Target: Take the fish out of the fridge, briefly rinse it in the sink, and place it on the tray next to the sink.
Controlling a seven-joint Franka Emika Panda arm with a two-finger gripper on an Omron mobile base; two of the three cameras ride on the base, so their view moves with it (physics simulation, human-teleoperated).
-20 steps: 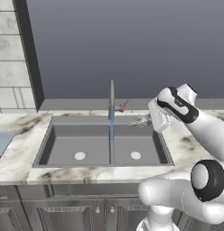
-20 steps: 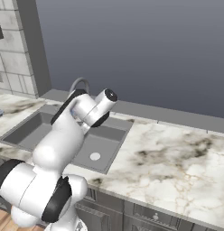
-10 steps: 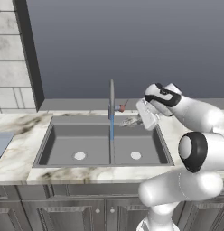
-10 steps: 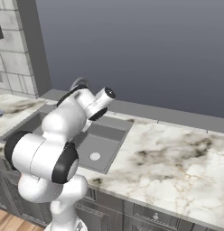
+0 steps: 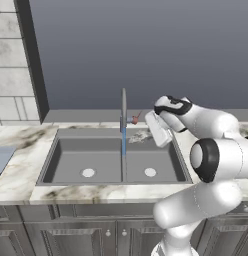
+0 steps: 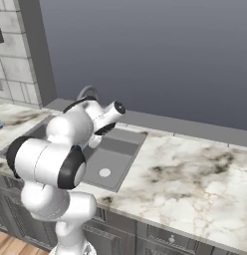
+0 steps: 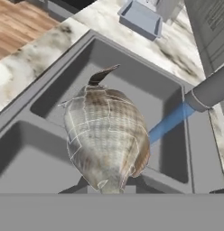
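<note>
A: Where is the fish?

B: In the hand view it sits at the centre, large and close, its tail pointing toward the top of the frame. It hangs over the sink, above the right basin. In the left base view the fish is a small pale shape right of centre, by the back rim of the sink, just left of the white hand.

A: And the claw?

B: The gripper is clamped on the fish; the dark tips rise at the bottom of the hand view on either side of its lower end. In the left base view the gripper sits right of centre, at the end of the arm that reaches in from the right.

A: Is the water on?

B: A blue stream runs from the faucet at the right edge of the hand view and passes behind the fish. I cannot tell whether it touches it. In the left base view the stream drops straight from the faucet, just left of the fish.

A: The tray?

B: The tray lies on the counter at the top of the hand view, beyond the sink. In the left base view, the tray pokes in at the left edge.
</note>
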